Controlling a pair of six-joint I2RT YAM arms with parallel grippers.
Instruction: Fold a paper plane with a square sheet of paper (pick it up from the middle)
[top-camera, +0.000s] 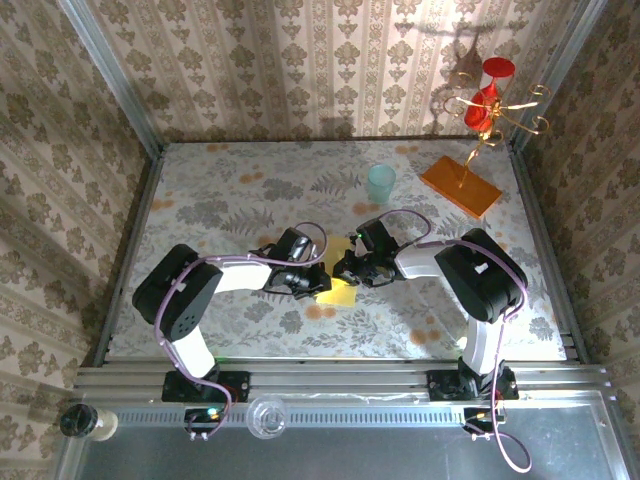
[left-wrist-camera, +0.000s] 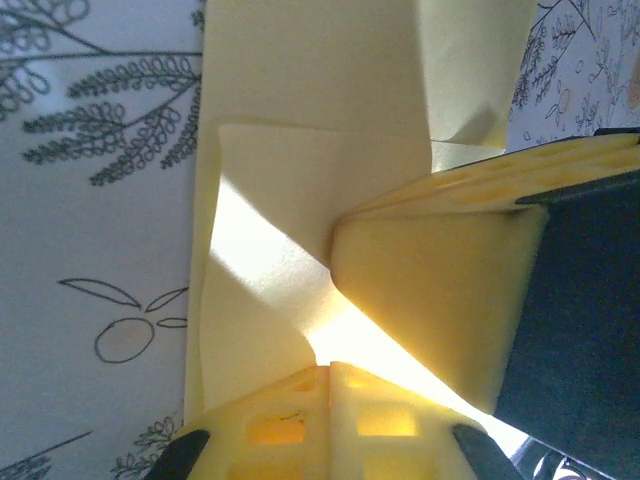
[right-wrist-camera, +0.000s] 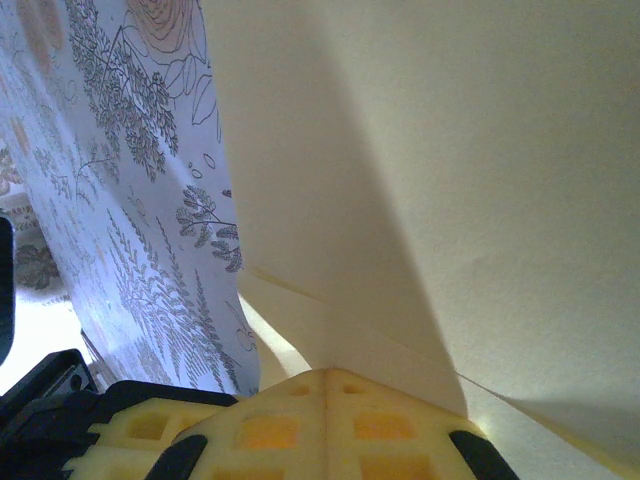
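The square sheet of paper (top-camera: 338, 295) is yellow and lies on the floral tablecloth between my two grippers, which cover most of it. In the left wrist view the paper (left-wrist-camera: 280, 150) shows folded flaps and creases. My left gripper (top-camera: 318, 285) is shut, its tips (left-wrist-camera: 330, 368) down on the paper most likely with a bit of it between them. My right gripper (top-camera: 345, 272) is shut too, its tips (right-wrist-camera: 326, 374) resting on a raised fold of the paper (right-wrist-camera: 480, 180). One right finger (left-wrist-camera: 430, 300) sits close beside the left tips. I cannot tell whether the paper has the paper plane's pointed shape.
A pale teal cup (top-camera: 381, 183) stands behind the grippers. An orange slab (top-camera: 460, 186) with a gold stand holding red pieces (top-camera: 485, 100) sits at the back right. Patterned walls close in the table (top-camera: 230, 200) on three sides.
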